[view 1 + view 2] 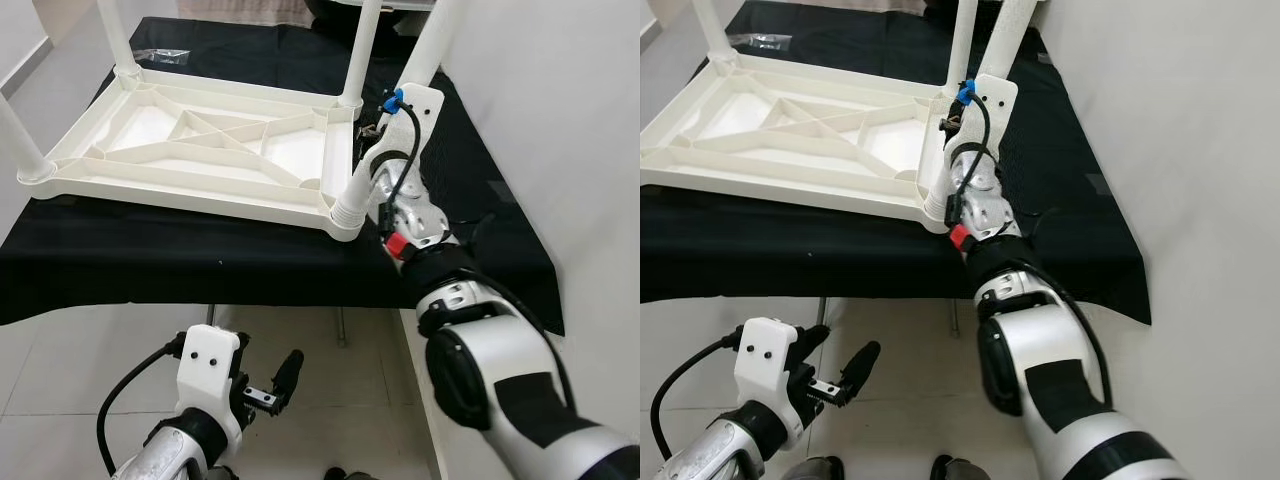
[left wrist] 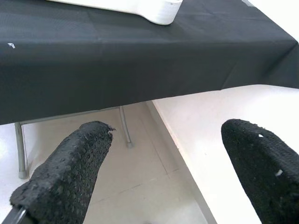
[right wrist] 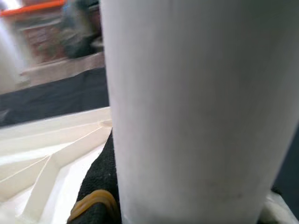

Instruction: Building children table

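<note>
A white plastic children's table lies upside down on a black-clothed bench, with several white legs standing up from its corners. My right gripper is at the near right corner, shut on the table leg there. In the right wrist view that leg looms very close, with one black finger pressed against its side. My left gripper hangs low in front of the bench, above the floor. Its fingers stand wide open with nothing between them.
A white wall runs close along the bench's right side. A clear plastic bag lies on the cloth behind the table. The bench's metal legs stand on a pale tiled floor under the cloth's front edge.
</note>
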